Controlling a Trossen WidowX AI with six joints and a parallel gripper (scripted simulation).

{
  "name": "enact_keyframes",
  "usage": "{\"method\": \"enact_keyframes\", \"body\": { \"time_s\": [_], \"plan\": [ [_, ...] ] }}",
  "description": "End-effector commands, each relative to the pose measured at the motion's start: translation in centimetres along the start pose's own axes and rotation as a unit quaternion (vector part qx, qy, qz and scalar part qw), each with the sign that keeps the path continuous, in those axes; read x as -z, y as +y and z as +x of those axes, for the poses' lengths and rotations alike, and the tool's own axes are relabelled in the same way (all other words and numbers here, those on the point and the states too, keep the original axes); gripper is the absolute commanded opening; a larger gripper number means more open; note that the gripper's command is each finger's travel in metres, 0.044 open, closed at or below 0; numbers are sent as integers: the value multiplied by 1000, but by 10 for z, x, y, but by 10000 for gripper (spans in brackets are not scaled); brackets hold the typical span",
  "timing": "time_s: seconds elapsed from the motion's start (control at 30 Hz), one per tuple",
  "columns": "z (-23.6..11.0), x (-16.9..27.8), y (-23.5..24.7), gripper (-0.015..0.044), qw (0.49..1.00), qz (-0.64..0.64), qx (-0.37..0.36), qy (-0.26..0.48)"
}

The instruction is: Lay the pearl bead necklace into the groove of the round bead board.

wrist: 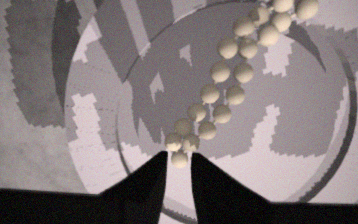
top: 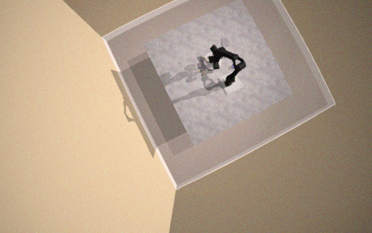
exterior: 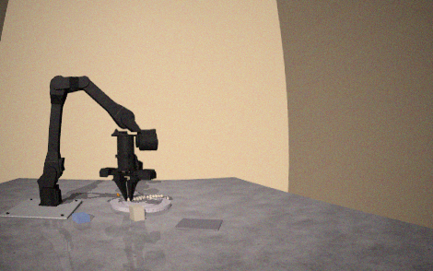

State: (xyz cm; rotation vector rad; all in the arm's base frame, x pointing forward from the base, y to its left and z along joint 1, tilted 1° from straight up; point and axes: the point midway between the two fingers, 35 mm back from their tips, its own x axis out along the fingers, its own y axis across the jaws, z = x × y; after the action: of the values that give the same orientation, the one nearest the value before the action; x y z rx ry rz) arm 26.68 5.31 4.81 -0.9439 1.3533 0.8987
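The pearl bead necklace [exterior: 154,196] [wrist: 244,72] lies as a narrow double strand across the middle of the round bead board [exterior: 161,208] [wrist: 87,115]. In the wrist view it runs from the fingertips to the top right, where it leaves the frame. The curved groove shows around it at left and right. My gripper [exterior: 128,200] [wrist: 179,159] points down, low over the left part of the board in the exterior view. Its fingers stand a little apart around the necklace's end bead, with a thin gap on each side. Whether any beads touch the board is hard to tell.
In the exterior view a beige block [exterior: 137,213] stands close in front of the board. A blue disc [exterior: 82,217] lies beside the arm's base plate [exterior: 41,210] [top: 234,89]. A flat grey rectangle [exterior: 199,224] lies right of the block. A small orange thing [exterior: 118,194] shows behind the board's left side.
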Motion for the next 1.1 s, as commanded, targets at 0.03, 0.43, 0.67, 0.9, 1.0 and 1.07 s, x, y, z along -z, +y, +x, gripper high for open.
{"method": "enact_keyframes", "body": {
  "time_s": [0.03, 0.43, 0.67, 0.9, 1.0, 1.07],
  "plan": [
    [0, 0, 0, 0, 1000, 0, 0, 0],
    [0, 0, 0, 0, 1000, 0, 0, 0],
    [0, 0, 0, 0, 1000, 0, 0, 0],
    [-2, 0, 0, 0, 1000, 0, 0, 0],
    [-11, 0, 0, 0, 1000, -1, 0, 1],
    [-17, 0, 0, 0, 1000, -1, -1, 1]
  ]
}}
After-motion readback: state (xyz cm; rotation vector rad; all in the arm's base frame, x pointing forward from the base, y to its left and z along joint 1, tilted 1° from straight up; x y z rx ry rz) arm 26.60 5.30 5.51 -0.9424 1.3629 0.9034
